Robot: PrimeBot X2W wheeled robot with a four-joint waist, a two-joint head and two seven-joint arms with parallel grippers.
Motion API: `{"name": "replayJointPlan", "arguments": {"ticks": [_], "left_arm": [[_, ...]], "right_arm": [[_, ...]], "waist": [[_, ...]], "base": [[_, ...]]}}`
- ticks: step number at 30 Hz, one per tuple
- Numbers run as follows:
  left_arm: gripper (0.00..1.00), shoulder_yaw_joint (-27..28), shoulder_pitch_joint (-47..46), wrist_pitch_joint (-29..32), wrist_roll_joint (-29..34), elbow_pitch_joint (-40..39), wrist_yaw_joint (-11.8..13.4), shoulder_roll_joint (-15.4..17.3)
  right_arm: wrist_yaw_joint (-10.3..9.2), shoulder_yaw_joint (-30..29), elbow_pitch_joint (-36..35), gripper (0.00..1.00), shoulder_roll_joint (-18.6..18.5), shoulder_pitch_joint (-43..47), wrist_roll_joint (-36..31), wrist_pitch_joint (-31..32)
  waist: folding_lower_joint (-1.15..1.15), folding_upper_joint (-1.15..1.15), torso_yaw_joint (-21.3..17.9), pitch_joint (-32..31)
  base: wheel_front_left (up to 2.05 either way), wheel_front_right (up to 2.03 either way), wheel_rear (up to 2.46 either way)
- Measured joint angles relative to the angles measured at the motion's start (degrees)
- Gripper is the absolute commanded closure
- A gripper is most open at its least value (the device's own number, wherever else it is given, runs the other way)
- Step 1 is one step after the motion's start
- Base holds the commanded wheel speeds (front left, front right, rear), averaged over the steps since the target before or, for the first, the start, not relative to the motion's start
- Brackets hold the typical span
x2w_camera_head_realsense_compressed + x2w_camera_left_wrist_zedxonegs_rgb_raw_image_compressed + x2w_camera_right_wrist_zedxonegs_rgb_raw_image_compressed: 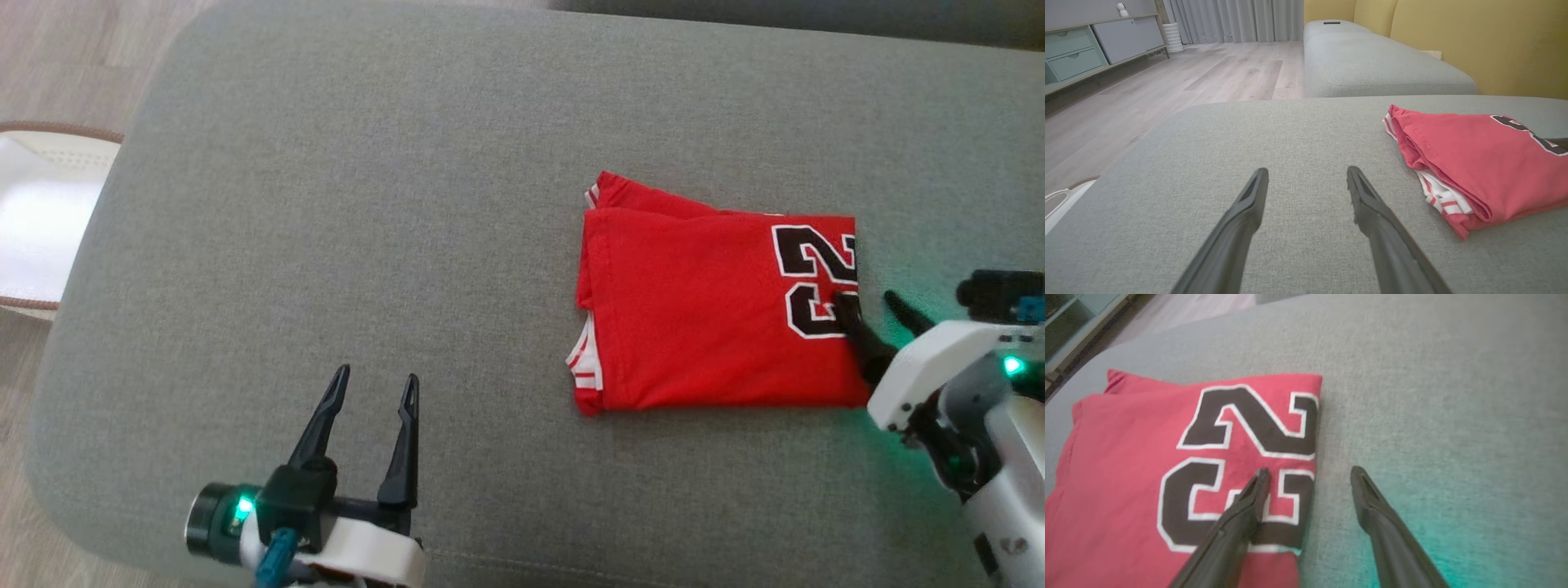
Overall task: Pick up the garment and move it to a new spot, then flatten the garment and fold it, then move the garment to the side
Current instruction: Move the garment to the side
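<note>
Head view.
- Item 1: one red jersey [694,310], folded into a flat rectangle and lying right of centre on a grey seat cushion [367,204]. White-striped trim shows at its left edge, and two black numerals edged in white run up to its right fold.
- Item 2: one left gripper [377,376], low at the left, with its two dark fingers spread and nothing between them. It is well apart from the jersey.
- Item 3: one right gripper [865,297], fingers parted, set across the jersey's right edge.
- Also here: one green lamp on each wrist, a wooden floor [49,49], and one white object with a brown rim [41,220] at the left.

Left wrist view.
- The left gripper [1307,170] is spread wide above bare cushion [1290,130].
- The jersey [1474,163] lies to the right with its stacked layers showing at the near corner.
- Beyond it stand one second grey cushion [1384,65], yellow backrests [1494,41], grey curtains [1233,20], and one sideboard [1086,45] with two pale green drawers.

Right wrist view.
- The right gripper [1310,470] is open and straddles the fold.
- One finger [1241,514] is over the lower numeral of the jersey [1126,457]; whether it touches the cloth cannot be told.
- The other finger is over bare cushion [1433,396], which is tinted teal.
</note>
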Motion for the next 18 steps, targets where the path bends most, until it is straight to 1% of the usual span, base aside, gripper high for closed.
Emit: {"name": "replayJointPlan", "arguments": {"ticks": [1,2,3,4,5,8,13,18], "left_arm": [[0.0,-0.05,0.0,0.0,0.0,0.12,0.35,0.0],[0.0,-0.16,-0.01,0.0,-0.22,0.18,0.41,0.0],[0.0,-0.4,-0.01,0.0,-0.49,0.24,0.43,0.0],[0.0,-0.63,-0.02,0.0,-0.57,0.37,0.62,0.0],[0.0,-0.94,-0.02,0.0,-0.57,0.41,0.87,0.0],[0.0,-1.7,-0.15,0.0,-0.99,0.43,1.08,0.0],[0.0,-1.76,-1.54,0.0,-1.0,0.37,1.66,-0.01],[0.0,-2.09,-3.04,0.0,-1.42,0.34,1.59,-0.07]], "right_arm": [[0.0,0.91,-0.19,0.05,-0.26,0.03,0.73,0.78],[0.0,1.7,-0.25,0.27,-0.45,0.14,1.32,1.55],[0.0,2.34,-0.32,0.55,-0.55,0.3,1.9,2.08],[0.0,2.72,-0.52,0.89,-0.68,0.48,2.64,2.57],[0.0,3.01,-0.69,1.0,-0.81,0.58,3.48,3.16],[0.01,4.12,-1.19,1.0,-1.41,0.48,4.72,4.08],[0.01,4.8,-1.25,1.0,-2.1,-1.29,4.72,4.06],[0.01,4.54,-1.12,1.0,-5.05,-7.46,4.54,4.23]], "waist": [[0.0,0.0,0.04,0.15],[0.0,0.0,0.06,0.28],[0.0,0.0,0.05,0.37],[0.0,0.0,0.04,0.42],[0.0,0.0,-0.01,0.47],[0.0,0.0,-0.4,0.65],[0.0,0.0,-1.61,1.32],[0.0,0.0,-3.63,3.07]], "base": [[0.0,0.0,0.0],[0.0,0.0,0.0],[0.0,0.0,0.0],[0.0,0.0,0.0],[0.0,0.0,0.0],[0.0,0.0,0.0],[0.0,0.0,0.0],[0.0,0.0,0.0]]}}
